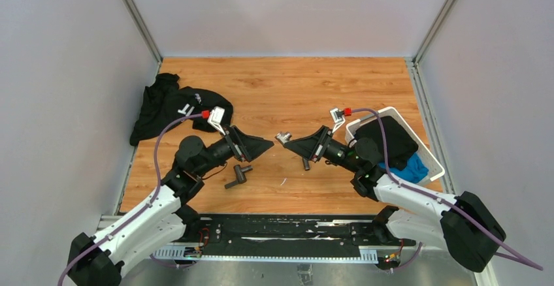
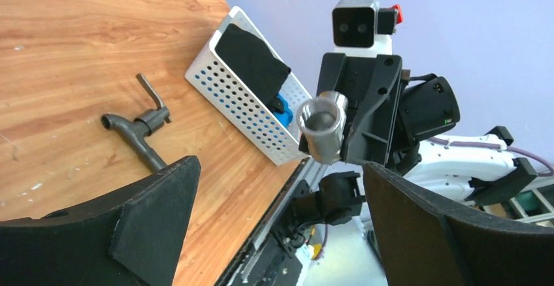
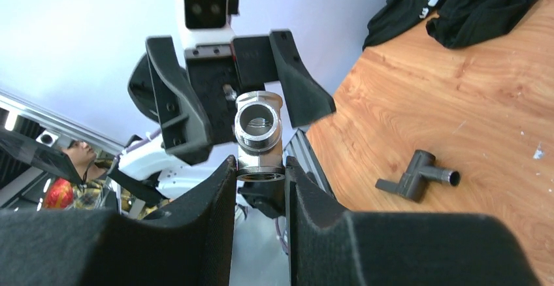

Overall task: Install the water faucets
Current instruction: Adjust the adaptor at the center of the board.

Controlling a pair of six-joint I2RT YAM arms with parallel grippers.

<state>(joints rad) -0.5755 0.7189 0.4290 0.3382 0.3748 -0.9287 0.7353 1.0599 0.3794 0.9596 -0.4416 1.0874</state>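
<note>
Right hand (image 3: 260,167) is clamped on the tee (image 3: 258,126), held in air facing the left hand (image 1: 266,144), which is spread wide, empty. T-piece (image 1: 238,175) and lever tap (image 2: 140,132) are seen lying on the table (image 1: 294,83). Metal is judged light, rigid, slick: to be gripped across the body, threads spared.

A black garment (image 1: 166,106) with white lettering lies crumpled at the far left of the wooden table (image 1: 294,83), up against its left edge. Over on the right sits a white perforated basket (image 2: 243,100). It holds a black cloth (image 1: 391,139) and, at its near end, something blue (image 1: 411,167). Plain grey walls close the table in on three sides, and a dark rail (image 1: 281,230) runs along the near edge.
</note>
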